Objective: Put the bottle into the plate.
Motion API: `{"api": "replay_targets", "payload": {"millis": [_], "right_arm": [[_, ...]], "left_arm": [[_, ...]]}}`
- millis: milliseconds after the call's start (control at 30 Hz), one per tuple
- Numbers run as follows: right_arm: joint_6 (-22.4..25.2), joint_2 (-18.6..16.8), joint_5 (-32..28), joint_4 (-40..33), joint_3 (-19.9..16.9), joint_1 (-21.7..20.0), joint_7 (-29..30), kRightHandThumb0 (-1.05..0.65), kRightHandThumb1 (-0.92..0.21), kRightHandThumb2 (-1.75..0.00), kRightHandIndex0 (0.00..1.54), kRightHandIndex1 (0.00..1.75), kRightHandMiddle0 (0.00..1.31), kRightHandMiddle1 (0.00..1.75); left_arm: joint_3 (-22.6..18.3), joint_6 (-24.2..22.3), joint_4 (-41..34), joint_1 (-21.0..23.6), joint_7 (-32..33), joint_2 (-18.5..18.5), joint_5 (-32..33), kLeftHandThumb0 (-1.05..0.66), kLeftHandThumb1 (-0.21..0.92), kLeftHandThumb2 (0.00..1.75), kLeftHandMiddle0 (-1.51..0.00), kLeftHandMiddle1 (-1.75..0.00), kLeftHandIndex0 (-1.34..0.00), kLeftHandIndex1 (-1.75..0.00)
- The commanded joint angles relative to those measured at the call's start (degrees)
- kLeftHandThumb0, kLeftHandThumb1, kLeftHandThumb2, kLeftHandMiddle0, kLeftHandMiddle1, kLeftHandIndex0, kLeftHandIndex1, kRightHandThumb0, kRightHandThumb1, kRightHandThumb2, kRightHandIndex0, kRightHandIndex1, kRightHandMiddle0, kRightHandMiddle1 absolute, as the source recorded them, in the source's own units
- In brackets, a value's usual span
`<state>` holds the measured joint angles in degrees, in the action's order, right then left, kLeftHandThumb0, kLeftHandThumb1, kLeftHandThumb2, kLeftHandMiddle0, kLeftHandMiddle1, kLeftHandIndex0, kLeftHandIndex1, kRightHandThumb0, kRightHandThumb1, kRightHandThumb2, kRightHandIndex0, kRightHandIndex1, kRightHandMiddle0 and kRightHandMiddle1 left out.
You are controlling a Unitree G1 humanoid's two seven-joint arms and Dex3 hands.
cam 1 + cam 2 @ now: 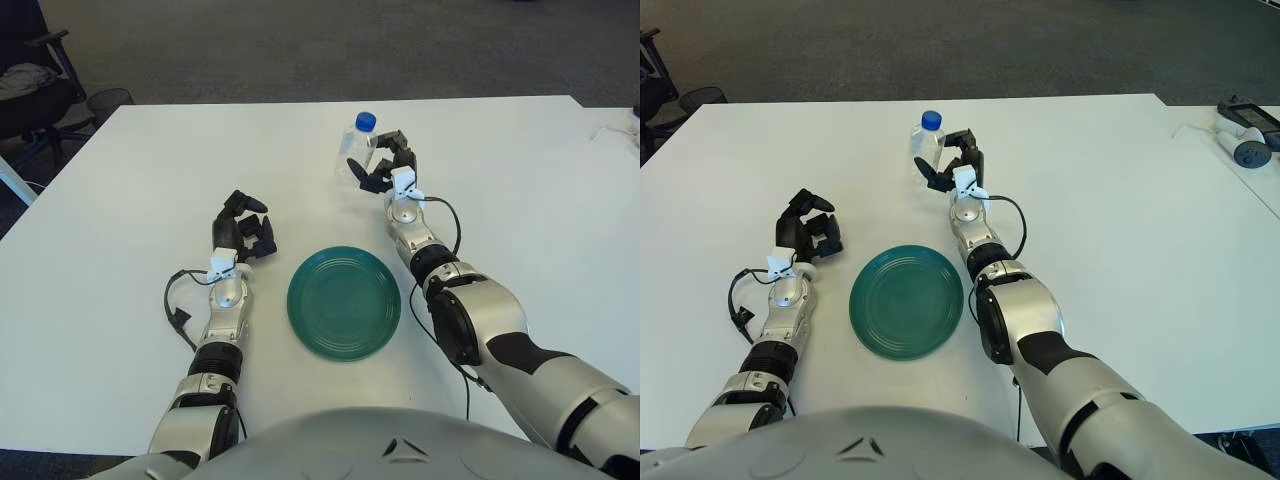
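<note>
I see the right hand (pixel 385 165) clamped around the clear, blue-capped bottle (pixel 358 147), upper centre of the frame, beyond the green plate (pixel 344 303). The plate sits bare at lower centre. My left hand (pixel 240 232) shows left of it, fingers curled, holding nothing.

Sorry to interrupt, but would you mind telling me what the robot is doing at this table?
The robot's right hand has its fingers around a small clear bottle with a blue cap, at the far side of the white table. The bottle looks tilted and seems to be just off the table. A green plate, with nothing in it, lies nearer the robot. The left hand shows left of the plate, fingers curled, holding nothing.
</note>
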<state>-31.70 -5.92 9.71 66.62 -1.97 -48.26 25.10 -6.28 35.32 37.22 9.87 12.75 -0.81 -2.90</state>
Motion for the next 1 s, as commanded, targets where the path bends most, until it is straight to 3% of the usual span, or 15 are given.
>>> {"api": "replay_targets", "payload": {"millis": [0,300,467,700,967], "right_arm": [[-4.0,0.0,0.4,-4.6,0.9,-0.2,0.1,-0.34,-0.45,-0.96,1.04,1.75,0.83,1.75],[-9.2,-0.2,0.8,-9.7,2.5,1.7,-1.5,-0.29,-0.41,-1.05,1.08,1.75,0.89,1.75],[-9.7,-0.4,1.3,-17.5,4.2,5.2,-3.6,-0.26,-0.38,-1.09,1.08,1.75,0.90,1.75],[-5.1,-1.4,1.4,-35.5,9.1,16.5,-10.5,-0.23,-0.37,-1.13,1.05,1.75,0.87,1.75],[0.5,-0.4,0.5,-48.6,14.1,27.6,-18.8,-0.29,-0.39,-1.11,1.11,1.75,0.89,1.75]], "left_arm": [[0.5,-0.8,2.9,-3.6,1.3,0.1,-2.0,-0.51,0.20,1.45,-1.25,-1.75,-0.70,-1.75],[0.6,-0.1,4.2,-3.2,1.1,0.4,-1.4,-0.51,0.20,1.45,-1.27,-1.75,-0.70,-1.75],[0.7,1.1,5.1,-2.9,0.9,0.3,-1.3,-0.51,0.21,1.44,-1.25,-1.75,-0.69,-1.75],[0.6,0.9,5.4,-2.9,-0.3,0.6,-0.4,-0.50,0.22,1.43,-1.23,-1.75,-0.68,-1.75],[0.6,1.4,5.6,-2.7,-1.2,0.6,0.0,-0.50,0.22,1.43,-1.22,-1.75,-0.68,-1.75]]}}
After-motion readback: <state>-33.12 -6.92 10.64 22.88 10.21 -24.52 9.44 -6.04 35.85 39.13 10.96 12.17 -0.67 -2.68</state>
